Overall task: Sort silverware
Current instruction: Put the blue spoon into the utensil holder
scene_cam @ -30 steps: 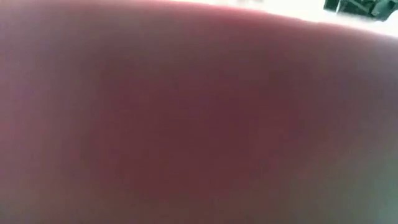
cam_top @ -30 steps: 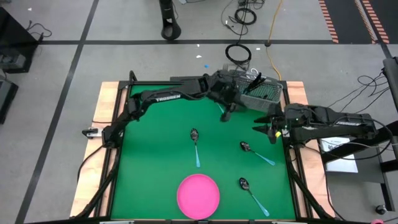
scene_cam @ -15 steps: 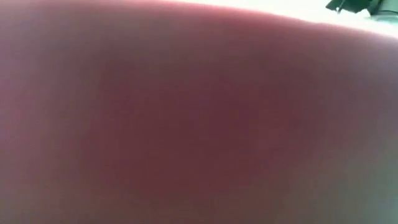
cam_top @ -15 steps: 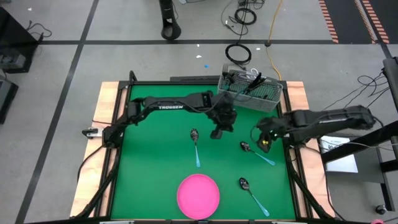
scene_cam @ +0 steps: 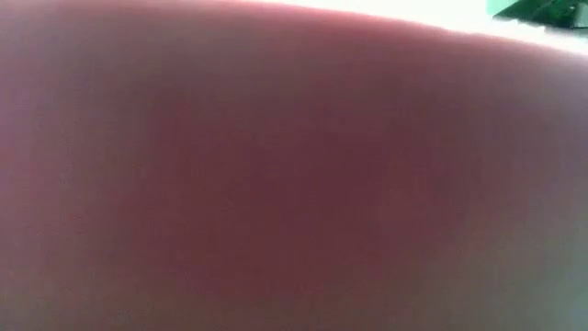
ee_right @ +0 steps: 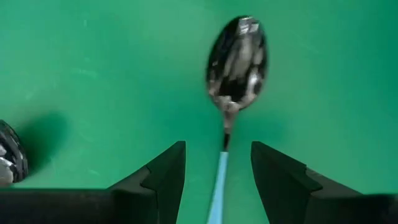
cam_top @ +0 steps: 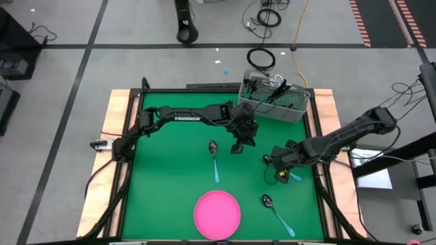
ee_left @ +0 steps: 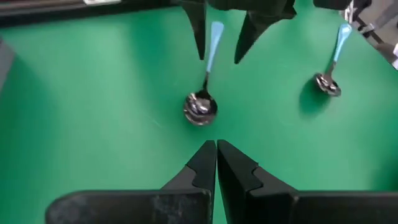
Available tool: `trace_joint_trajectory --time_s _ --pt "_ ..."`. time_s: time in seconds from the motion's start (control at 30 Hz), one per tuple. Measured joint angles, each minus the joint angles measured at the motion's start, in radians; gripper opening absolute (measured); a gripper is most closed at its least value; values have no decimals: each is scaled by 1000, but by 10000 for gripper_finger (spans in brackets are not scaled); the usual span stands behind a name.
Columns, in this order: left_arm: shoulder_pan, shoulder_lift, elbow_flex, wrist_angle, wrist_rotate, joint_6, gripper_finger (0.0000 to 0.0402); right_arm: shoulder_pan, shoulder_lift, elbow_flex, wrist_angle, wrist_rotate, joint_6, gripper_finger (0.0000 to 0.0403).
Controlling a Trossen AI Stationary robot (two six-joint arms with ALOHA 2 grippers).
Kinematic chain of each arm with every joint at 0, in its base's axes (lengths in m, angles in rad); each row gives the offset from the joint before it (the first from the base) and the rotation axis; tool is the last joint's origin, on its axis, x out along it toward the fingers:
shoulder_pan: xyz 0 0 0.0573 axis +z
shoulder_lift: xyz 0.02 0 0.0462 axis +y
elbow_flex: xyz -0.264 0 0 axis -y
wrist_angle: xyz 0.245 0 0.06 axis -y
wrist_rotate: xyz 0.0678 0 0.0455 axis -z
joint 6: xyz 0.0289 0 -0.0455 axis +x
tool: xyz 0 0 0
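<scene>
The right gripper (ee_right: 217, 165) is partly open, low over a spoon (ee_right: 235, 68) near the worktop's right edge, one finger on each side of the thin blue handle. The spoon's bowl points toward the middle and its handle toward the right edge. The left gripper (cam_top: 238, 145), fingers pressed together and holding nothing, hangs near the centre.

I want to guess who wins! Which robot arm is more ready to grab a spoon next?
Probably the right one. The right gripper is open with its fingers on either side of a spoon's blue handle. The left gripper is shut and hangs above the mat, empty, beyond the middle spoon.
</scene>
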Motion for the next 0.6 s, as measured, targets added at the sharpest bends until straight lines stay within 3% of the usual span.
trace_joint_trajectory --time_s 0.23,0.6 --pt "-11 2 -12 5 0 -13 15 61 71 -26 6 43 62 171" --pt "-18 2 -12 50 -4 -37 15 110 84 -166 168 44 183 167"
